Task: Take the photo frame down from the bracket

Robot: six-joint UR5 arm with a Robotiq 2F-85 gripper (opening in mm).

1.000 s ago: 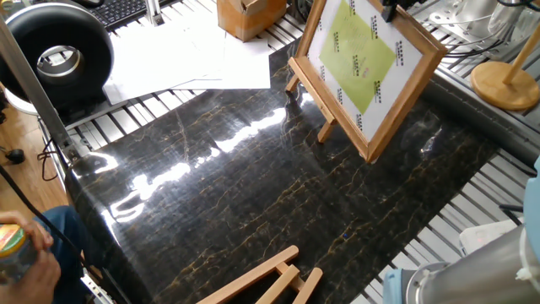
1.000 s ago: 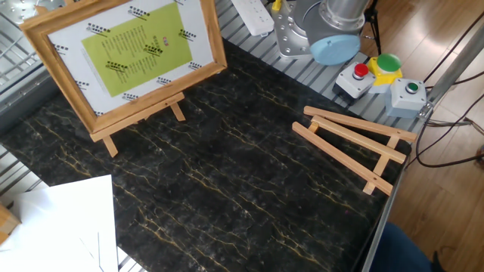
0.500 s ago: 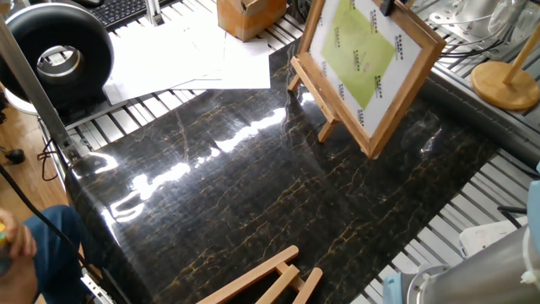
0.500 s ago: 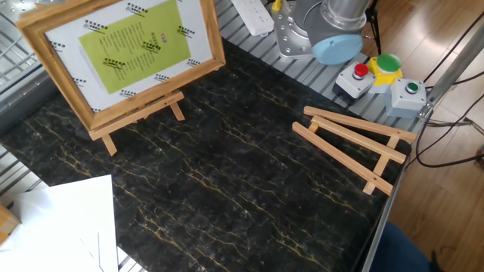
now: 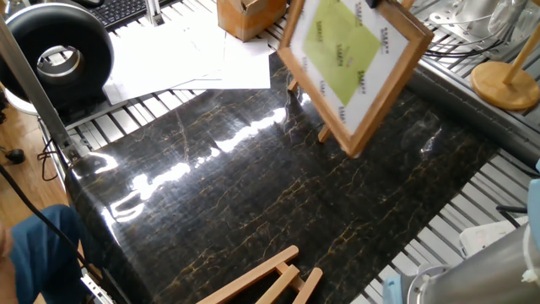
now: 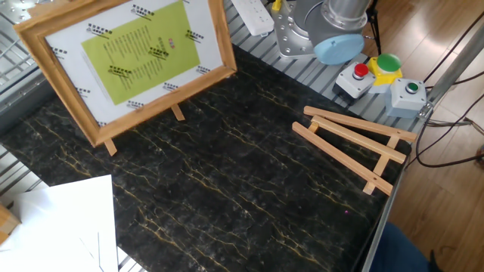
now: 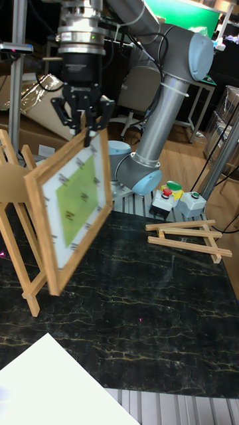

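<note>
Black marbled tabletop (image 6: 249, 196) lies below; the large light-wood photo frame (image 7: 76, 206) is pinched at its top edge by the two-finger gripper (image 7: 86, 136), apparently clear of the light-wood A-frame easel (image 7: 16, 219). Swinging or slippage could be caused by so narrow a hold.

photo frame (image 6: 128, 64) print too small to read

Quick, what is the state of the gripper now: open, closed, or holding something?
Gripper: closed on the top edge of the photo frame, holding it clear of the bracket.

The frame (image 6: 127, 62) is light wood, its white mat dotted with dark marks around a yellow-green picture. The table (image 6: 227, 196) is black marble with gold veins.
</note>
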